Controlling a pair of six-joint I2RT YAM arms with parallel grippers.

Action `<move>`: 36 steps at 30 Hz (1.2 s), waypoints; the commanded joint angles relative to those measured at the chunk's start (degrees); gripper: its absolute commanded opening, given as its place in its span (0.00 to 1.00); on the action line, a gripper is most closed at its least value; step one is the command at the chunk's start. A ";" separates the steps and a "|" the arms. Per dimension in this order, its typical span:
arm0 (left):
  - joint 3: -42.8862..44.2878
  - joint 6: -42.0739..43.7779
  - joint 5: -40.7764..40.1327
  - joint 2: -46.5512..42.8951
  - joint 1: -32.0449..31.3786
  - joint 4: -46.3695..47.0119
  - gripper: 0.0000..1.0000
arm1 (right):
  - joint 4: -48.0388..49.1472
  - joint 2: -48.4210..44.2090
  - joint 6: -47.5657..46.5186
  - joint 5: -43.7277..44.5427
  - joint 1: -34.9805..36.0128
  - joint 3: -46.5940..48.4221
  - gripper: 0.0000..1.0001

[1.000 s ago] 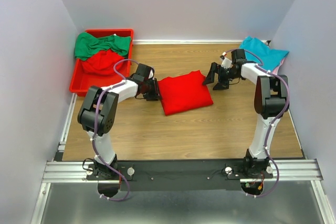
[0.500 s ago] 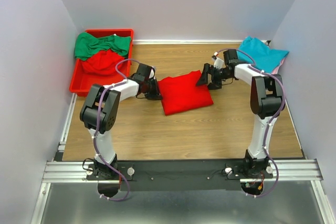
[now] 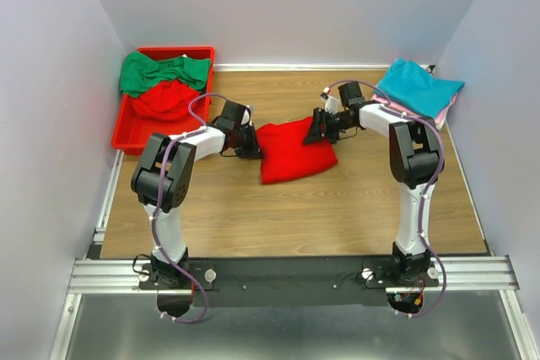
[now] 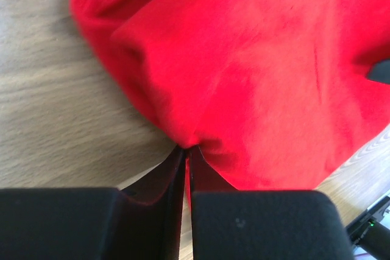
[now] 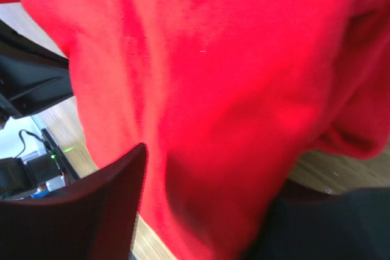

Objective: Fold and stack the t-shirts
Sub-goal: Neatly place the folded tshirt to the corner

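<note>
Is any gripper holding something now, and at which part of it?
The left gripper pinches the red t-shirt at its left edge. The right gripper has its jaws open around the opposite edge.

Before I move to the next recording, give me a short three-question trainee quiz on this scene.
1. True or false: the folded red t-shirt lies on the table, outside the red bin.
2. Which colour tops the stack of t-shirts at the far right: A green, B teal, C red?
3. Which gripper is pinched shut on the folded shirt's edge?

Key: 1 true; 2 B; 3 the left gripper.
</note>
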 commanded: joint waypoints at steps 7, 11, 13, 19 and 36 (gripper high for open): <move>2.07 1.57 0.67 2.22 -0.80 -0.61 0.36 | -4.40 3.77 0.18 8.31 1.12 -0.22 0.05; 4.01 1.92 -0.03 1.52 -0.80 -2.45 0.61 | -5.10 1.92 0.09 13.13 1.03 2.32 0.02; 5.06 2.18 -0.65 0.29 -0.80 -3.51 0.70 | -6.42 0.96 0.00 15.08 0.24 3.65 0.02; 5.24 2.62 -1.70 -4.28 -0.72 -4.22 0.93 | -10.90 -0.45 -0.61 18.86 -3.89 10.50 0.02; -6.35 1.92 -3.46 -12.72 -0.72 -3.26 0.93 | -23.12 9.92 -3.52 38.27 -10.04 44.15 0.01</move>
